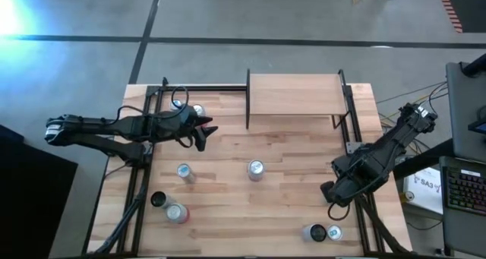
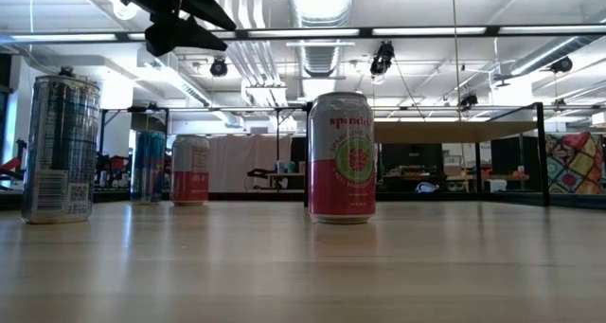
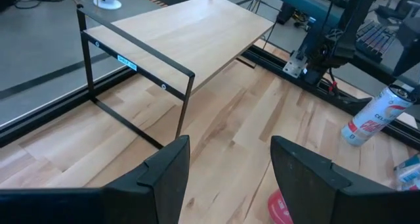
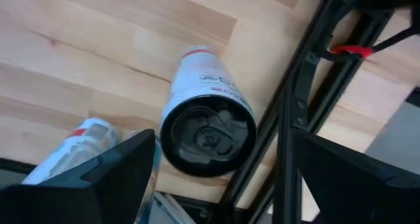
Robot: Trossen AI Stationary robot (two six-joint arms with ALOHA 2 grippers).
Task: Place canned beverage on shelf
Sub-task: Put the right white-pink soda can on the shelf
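left gripper (image 1: 203, 132) empty, fingers apart, up over table's left | Spindrift can (image 1: 256, 169) upright mid-table, toward the right and nearer front | shelf (image 1: 293, 94) at back, bare | right gripper (image 1: 332, 194) moving, also spread

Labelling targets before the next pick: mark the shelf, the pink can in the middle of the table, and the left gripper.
shelf (image 1: 295, 94): high view, bare middle of its pale wood top.
pink can (image 2: 342, 157): low view, its label.
left gripper (image 1: 205, 134): high view, midway between its open fingertips.
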